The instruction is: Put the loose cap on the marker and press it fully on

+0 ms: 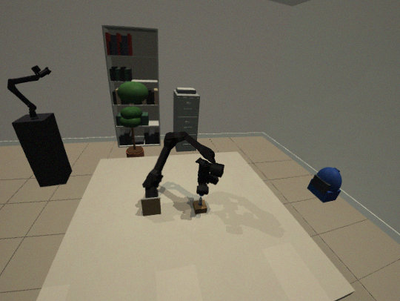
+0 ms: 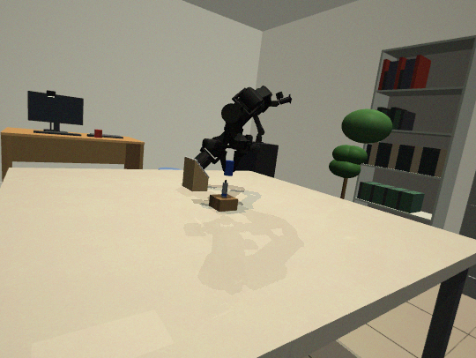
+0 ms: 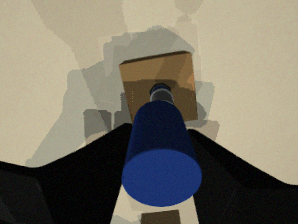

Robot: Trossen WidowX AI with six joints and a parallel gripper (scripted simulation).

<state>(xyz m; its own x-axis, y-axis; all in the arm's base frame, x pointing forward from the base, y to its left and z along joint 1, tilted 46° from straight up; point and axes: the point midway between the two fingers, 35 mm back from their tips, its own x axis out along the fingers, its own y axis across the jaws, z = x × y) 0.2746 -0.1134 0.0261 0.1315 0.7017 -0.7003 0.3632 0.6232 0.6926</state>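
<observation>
My gripper point(image 1: 201, 193) point(image 3: 158, 133) is shut on the blue cap point(image 2: 229, 167) point(image 3: 162, 176), which is held upright between the fingers. The marker point(image 1: 200, 201) point(image 2: 225, 189) point(image 3: 161, 95) stands upright, tip up, in the brown holder block point(image 1: 200, 209) point(image 2: 223, 203) point(image 3: 179, 67). The cap hangs above the marker; in the exterior view a small gap shows between them, and the cap is slightly to the right of the tip. In the wrist view the cap's lower end overlaps the marker and hides part of it.
A brown slanted block point(image 1: 151, 206) point(image 2: 195, 175) stands on the table point(image 1: 122, 252) point(image 2: 110, 264) by the arm's base, to the left of the holder block in the top and exterior views. Shelves, a plant, a cabinet and a desk stand away from the table.
</observation>
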